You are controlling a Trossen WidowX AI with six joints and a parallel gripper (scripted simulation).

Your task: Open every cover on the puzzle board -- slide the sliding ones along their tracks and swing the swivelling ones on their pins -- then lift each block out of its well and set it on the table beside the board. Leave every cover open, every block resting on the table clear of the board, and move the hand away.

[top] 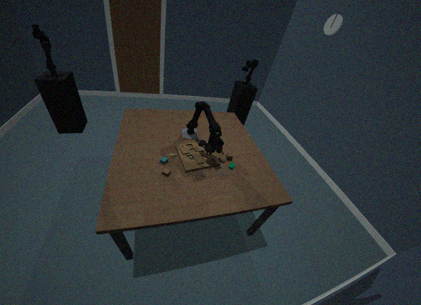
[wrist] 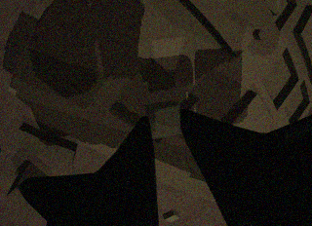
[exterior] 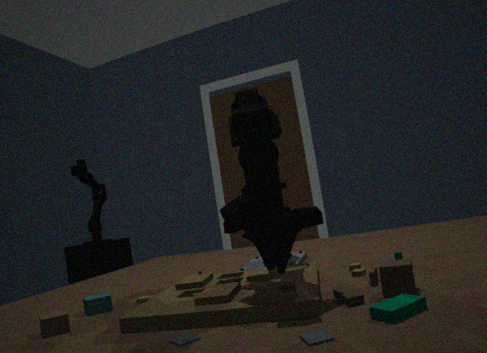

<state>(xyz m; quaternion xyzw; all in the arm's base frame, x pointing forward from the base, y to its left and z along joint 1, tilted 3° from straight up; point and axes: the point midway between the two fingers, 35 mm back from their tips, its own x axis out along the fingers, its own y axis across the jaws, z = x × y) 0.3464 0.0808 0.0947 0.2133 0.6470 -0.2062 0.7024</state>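
Observation:
The wooden puzzle board (top: pixel 189 167) (exterior: pixel 157 322) lies on the table, with raised covers and dark slots on top. One raised cover (exterior: pixel 218 293) is near the front and another cover (exterior: pixel 194 280) farther back. My gripper (top: pixel 208 153) (exterior: pixel 276 271) (wrist: pixel 165 114) points down at the right part of the board, shut on a small pale square piece (wrist: pixel 167 123). Whether that is a block or a cover's knob is unclear. A teal block (top: pixel 164 160) (exterior: pixel 97 304) and a brown block (top: pixel 166 173) (exterior: pixel 55 324) rest left of the board. A green block (top: pixel 231 165) (exterior: pixel 398 308) rests right of it.
A larger brown block (exterior: pixel 396 278) stands behind the green one. A low wooden piece (exterior: pixel 348 296) lies near the board's right edge. Two flat grey tiles (exterior: pixel 184 338) (exterior: pixel 316 336) lie in front. The arm's shadow darkens the board's right part.

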